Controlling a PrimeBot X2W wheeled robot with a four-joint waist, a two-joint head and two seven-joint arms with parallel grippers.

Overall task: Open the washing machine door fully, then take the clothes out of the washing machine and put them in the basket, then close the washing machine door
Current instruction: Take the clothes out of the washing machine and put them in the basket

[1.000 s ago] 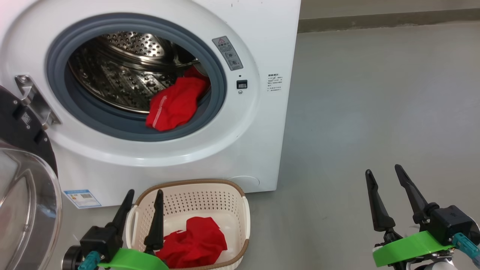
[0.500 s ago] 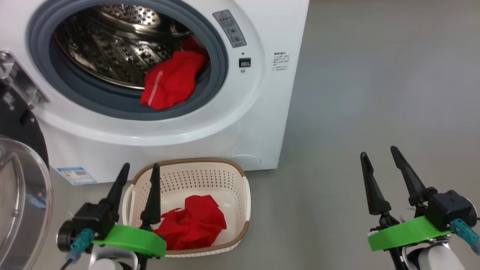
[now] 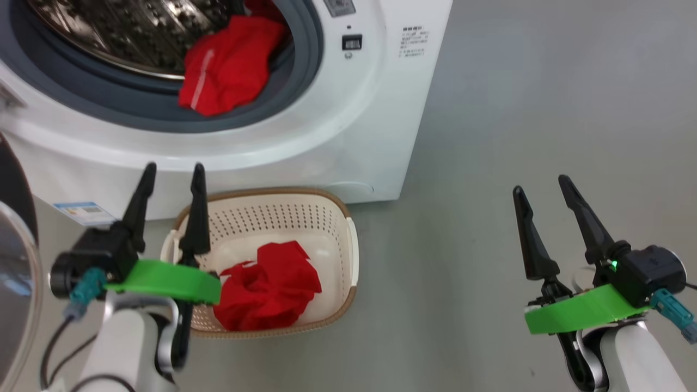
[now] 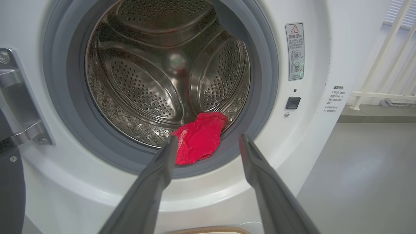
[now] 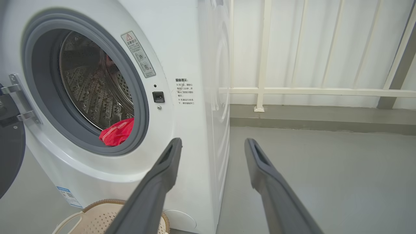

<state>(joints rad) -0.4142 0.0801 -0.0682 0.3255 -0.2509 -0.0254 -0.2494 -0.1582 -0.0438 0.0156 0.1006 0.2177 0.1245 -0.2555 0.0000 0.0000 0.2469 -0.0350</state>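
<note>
Grey floor (image 3: 490,163) | washing machine (image 3: 359,136) door (image 3: 16,272) swung open at left, seemingly fully, mostly cropped | red garment (image 3: 226,65) at drum mouth | second garment (image 3: 269,288) in basket (image 3: 305,193) | left gripper (image 3: 172,169) spread, empty, by basket's left side | right gripper (image 3: 540,185) spread, empty, over floor

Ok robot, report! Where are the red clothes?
Left gripper, right gripper: open, empty. One red garment in basket, second garment at washing machine mouth. Door open; nothing in the way.
</note>
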